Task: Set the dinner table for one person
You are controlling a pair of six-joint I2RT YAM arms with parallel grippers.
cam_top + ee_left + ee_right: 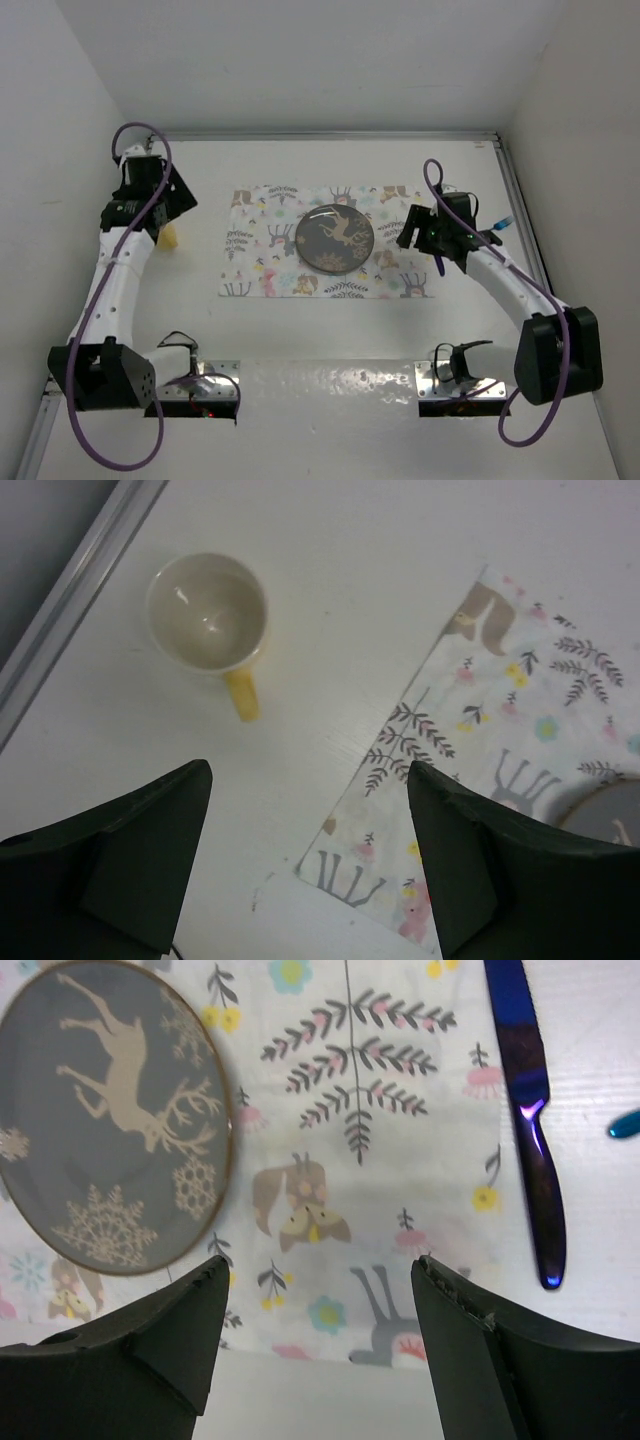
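Note:
The white dinner table [300, 180] carries a placemat [270, 270] printed with deer and leaves. A dark round plate [335, 239] with a gold deer sits on the mat's middle; it also shows in the right wrist view [110, 1120]. A cup [207, 610], cream inside with a yellow handle, stands upright left of the mat, partly hidden by the left arm in the top view [170, 238]. My left gripper [308, 770] is open and empty above the table between the cup and the mat's corner. My right gripper [320, 1262] is open and empty over the mat's right part.
A shiny blue knife [530, 1110] lies along the mat's right edge. The end of a teal item [625, 1122] lies on the table just beyond it, also in the top view [503, 222]. Silver edge rails [80, 580] and white walls border the table.

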